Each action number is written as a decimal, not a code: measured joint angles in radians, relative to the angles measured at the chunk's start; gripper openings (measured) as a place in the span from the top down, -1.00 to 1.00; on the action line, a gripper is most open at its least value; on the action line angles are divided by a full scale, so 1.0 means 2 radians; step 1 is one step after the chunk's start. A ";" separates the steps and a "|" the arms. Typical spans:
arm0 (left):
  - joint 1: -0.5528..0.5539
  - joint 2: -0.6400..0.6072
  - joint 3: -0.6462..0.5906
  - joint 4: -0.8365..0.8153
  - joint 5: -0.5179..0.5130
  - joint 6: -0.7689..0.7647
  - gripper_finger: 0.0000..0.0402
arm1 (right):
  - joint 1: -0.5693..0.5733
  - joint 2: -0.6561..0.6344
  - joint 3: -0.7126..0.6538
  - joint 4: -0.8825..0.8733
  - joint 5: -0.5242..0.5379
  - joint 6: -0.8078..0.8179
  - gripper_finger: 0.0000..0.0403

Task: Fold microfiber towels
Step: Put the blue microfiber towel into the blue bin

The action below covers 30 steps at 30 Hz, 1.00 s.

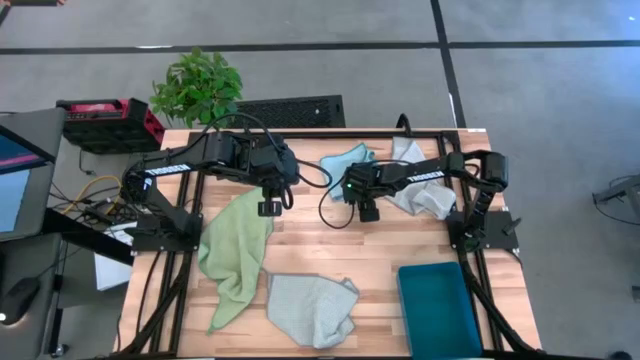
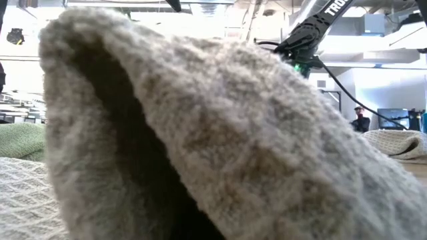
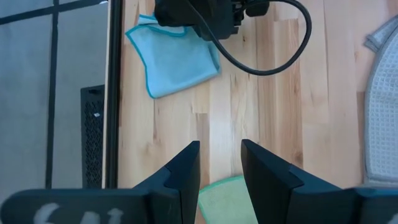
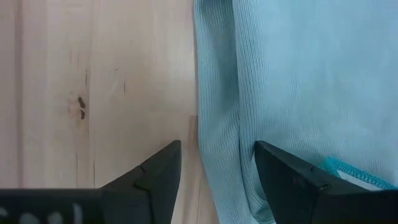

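Observation:
The light green towel (image 1: 235, 255) lies crumpled at the table's left. The light blue towel (image 1: 347, 158) lies at the far middle. One pale grey towel (image 1: 310, 305) lies rumpled at the near middle, close in front of the low camera (image 2: 220, 140). The other grey towel (image 1: 420, 185) lies at the far right, under my right arm. My left gripper (image 1: 270, 207) is open and empty above bare wood just past the green towel's far corner (image 3: 221, 196). My right gripper (image 1: 362, 200) is open over the blue towel's near edge (image 4: 217, 124), with a finger on either side of that edge. My right gripper points down at the light blue towel's edge (image 4: 214, 155), with wood beside one finger and cloth beside the other. I cannot tell whether the fingers touch the cloth.
A rigid teal bin (image 1: 438, 305) stands at the near right corner. Bare wood lies between the green and blue towels (image 3: 261, 106). A plant (image 1: 197, 88) and a black mat (image 1: 290, 108) are beyond the far edge. A cable (image 1: 330, 210) loops below the right wrist.

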 joint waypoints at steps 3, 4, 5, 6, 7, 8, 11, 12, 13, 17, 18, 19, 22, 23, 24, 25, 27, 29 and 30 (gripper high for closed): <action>0.000 0.000 0.000 -0.006 0.000 -0.004 0.46 | -0.003 -0.002 -0.001 0.019 0.030 -0.003 -0.13; 0.000 0.000 0.000 -0.006 0.000 -0.004 0.46 | -0.005 -0.002 -0.001 0.020 0.045 -0.003 -0.13; 0.000 0.000 0.000 -0.006 0.000 -0.004 0.46 | -0.007 -0.002 -0.001 0.020 0.058 -0.002 -0.13; 0.000 0.000 0.000 -0.006 0.000 -0.004 0.46 | -0.011 -0.002 -0.001 0.019 0.064 -0.003 -0.13; 0.000 0.000 0.000 -0.006 0.000 -0.005 0.46 | -0.015 -0.001 -0.001 0.019 0.059 -0.003 -0.13; 0.000 0.000 0.000 -0.006 0.000 -0.005 0.46 | -0.018 0.001 -0.001 0.019 0.049 -0.002 -0.13; 0.000 0.000 0.000 -0.006 0.001 -0.009 0.46 | -0.032 0.005 0.001 0.018 0.011 -0.002 -0.13; 0.000 0.000 0.000 -0.006 0.001 -0.009 0.46 | -0.036 0.005 0.001 0.018 0.004 -0.005 -0.13; 0.000 0.000 0.000 -0.006 0.001 -0.009 0.46 | -0.039 0.005 0.001 0.018 0.002 -0.011 -0.13; 0.000 0.000 0.000 -0.006 0.002 -0.009 0.46 | -0.045 0.005 0.001 0.017 -0.003 -0.021 -0.08; 0.000 0.000 0.000 -0.006 0.002 -0.009 0.46 | -0.045 0.005 0.001 0.015 -0.003 -0.021 -0.05; 0.000 0.000 0.000 -0.006 0.002 -0.009 0.46 | -0.045 0.005 0.001 0.013 -0.003 -0.021 0.00; 0.000 0.000 0.000 -0.006 0.002 -0.011 0.46 | -0.043 0.005 0.001 0.008 -0.008 -0.021 0.20; 0.000 0.000 0.000 -0.006 0.002 -0.011 0.46 | -0.042 0.006 0.001 0.007 -0.011 -0.021 0.29; 0.000 0.000 0.000 -0.006 0.002 -0.011 0.46 | -0.041 0.006 0.001 0.006 -0.014 -0.020 0.38; 0.000 0.000 0.000 -0.006 0.002 -0.011 0.46 | -0.039 0.006 0.001 0.005 -0.017 -0.018 0.47; 0.000 0.000 0.000 -0.006 0.002 -0.012 0.46 | -0.036 0.006 0.001 0.003 -0.017 -0.010 0.66; 0.000 0.000 0.000 -0.006 0.002 -0.012 0.46 | -0.036 0.006 0.001 0.001 -0.017 -0.005 0.86; 0.000 0.000 0.000 -0.006 0.002 -0.013 0.46 | -0.036 0.006 0.001 0.000 -0.018 -0.002 0.92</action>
